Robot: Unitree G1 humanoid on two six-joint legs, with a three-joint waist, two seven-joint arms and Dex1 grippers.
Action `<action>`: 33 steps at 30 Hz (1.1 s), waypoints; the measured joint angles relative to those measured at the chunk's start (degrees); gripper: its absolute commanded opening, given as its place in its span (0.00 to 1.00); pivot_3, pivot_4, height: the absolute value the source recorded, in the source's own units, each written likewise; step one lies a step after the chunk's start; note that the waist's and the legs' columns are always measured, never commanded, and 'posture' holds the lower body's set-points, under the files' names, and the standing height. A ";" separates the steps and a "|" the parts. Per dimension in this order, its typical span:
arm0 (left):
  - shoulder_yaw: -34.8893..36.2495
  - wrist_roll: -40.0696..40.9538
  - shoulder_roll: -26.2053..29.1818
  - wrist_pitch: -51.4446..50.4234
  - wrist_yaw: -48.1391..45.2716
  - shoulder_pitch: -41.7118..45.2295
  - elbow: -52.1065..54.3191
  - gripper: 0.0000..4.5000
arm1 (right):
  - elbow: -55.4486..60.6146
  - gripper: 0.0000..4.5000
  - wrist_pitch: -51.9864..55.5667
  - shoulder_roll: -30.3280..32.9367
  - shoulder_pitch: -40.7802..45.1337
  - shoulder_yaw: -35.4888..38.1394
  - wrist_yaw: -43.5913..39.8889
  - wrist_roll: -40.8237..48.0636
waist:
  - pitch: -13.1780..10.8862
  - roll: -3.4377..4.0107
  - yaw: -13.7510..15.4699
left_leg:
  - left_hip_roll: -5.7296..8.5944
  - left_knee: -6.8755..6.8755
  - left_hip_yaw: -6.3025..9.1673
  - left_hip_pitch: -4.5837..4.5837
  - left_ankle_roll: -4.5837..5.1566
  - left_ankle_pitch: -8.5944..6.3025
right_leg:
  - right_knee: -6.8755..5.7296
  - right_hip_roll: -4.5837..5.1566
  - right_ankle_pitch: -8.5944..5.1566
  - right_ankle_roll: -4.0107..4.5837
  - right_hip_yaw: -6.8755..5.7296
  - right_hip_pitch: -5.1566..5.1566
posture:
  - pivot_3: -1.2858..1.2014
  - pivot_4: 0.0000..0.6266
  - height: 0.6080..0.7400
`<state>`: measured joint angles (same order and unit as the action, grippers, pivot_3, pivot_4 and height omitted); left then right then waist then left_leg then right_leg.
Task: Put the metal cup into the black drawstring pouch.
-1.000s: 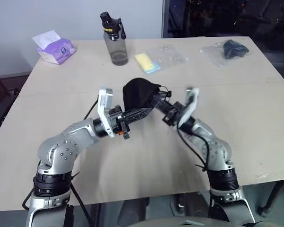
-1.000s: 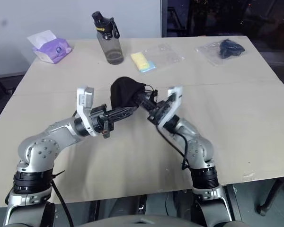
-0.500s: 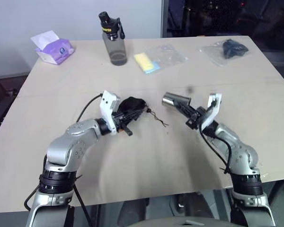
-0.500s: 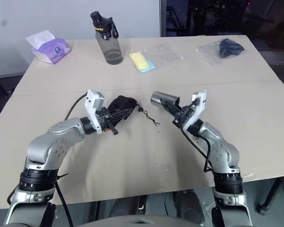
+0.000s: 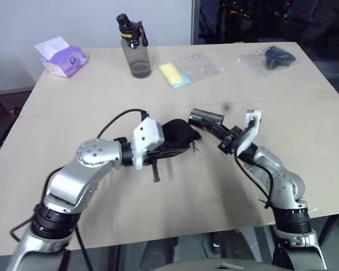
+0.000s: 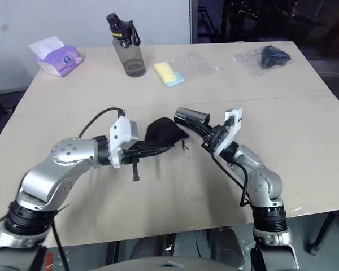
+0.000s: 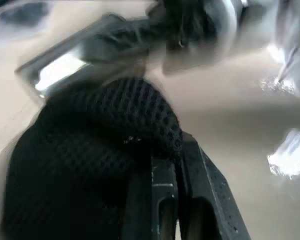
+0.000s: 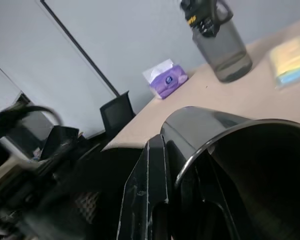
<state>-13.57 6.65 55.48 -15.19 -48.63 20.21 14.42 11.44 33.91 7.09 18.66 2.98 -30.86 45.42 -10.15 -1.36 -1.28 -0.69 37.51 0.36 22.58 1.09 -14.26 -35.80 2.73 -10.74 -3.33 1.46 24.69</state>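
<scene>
The metal cup [image 5: 206,118] is held on its side a little above the table, with my right gripper [image 5: 217,130] shut on its rim. The right wrist view looks into the cup's open mouth [image 8: 250,175], with one finger [image 8: 145,195] along its outer wall. The black drawstring pouch [image 5: 179,134] is bunched in my left gripper [image 5: 168,149], which is shut on its fabric. In the left wrist view the pouch [image 7: 100,165] lies over the fingers [image 7: 162,200], and the cup [image 7: 85,57] is blurred just beyond it. Pouch and cup are nearly touching.
A grey bottle [image 5: 134,46] with a black cap and a purple tissue box [image 5: 64,56] stand at the back left. A clear bag with a yellow item [image 5: 176,74] and another with a dark bundle [image 5: 274,59] lie at the back right.
A second ago the pouch hung raised between both grippers. They then parted, with the cup out in the right gripper. The left gripper has now carried the pouch right, up to the cup.
</scene>
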 measured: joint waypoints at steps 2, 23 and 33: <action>-0.29 -11.85 3.44 7.25 5.46 1.96 -13.04 0.00 | -0.74 0.01 -0.66 0.77 -0.08 2.06 0.19 -0.06 | -0.02 0.01 0.04 | -0.03 -0.10 0.19 -0.06 0.01 0.01 | -0.02 -0.10 0.02 0.04 -0.05 0.01 | 0.52 0.24 1.00; 9.37 -12.43 -18.34 10.38 19.75 4.19 -8.64 0.00 | -3.44 0.01 -2.72 -1.84 1.83 2.50 1.50 -1.88 | 0.02 0.00 0.03 | 0.07 -0.01 0.14 0.10 0.01 0.00 | -0.09 0.08 0.26 -0.07 -0.09 0.07 | 0.52 0.24 1.00; 1.55 -43.07 -2.29 35.21 35.04 12.47 -16.82 0.00 | -3.46 0.01 -2.88 -3.21 1.92 2.53 2.65 -2.03 | 0.62 0.77 0.54 | 0.35 -0.08 -0.14 0.17 0.05 -0.03 | 0.01 0.48 0.22 -0.16 -0.02 0.10 | 0.52 0.24 1.00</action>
<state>-12.02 -36.42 53.19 20.02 -13.58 32.68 -2.40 7.98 31.03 3.87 20.58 5.51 -28.21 43.39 -9.54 -0.59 -0.74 -0.34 37.44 0.22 22.75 1.13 -14.29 -35.79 3.21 -10.52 -3.49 1.44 24.79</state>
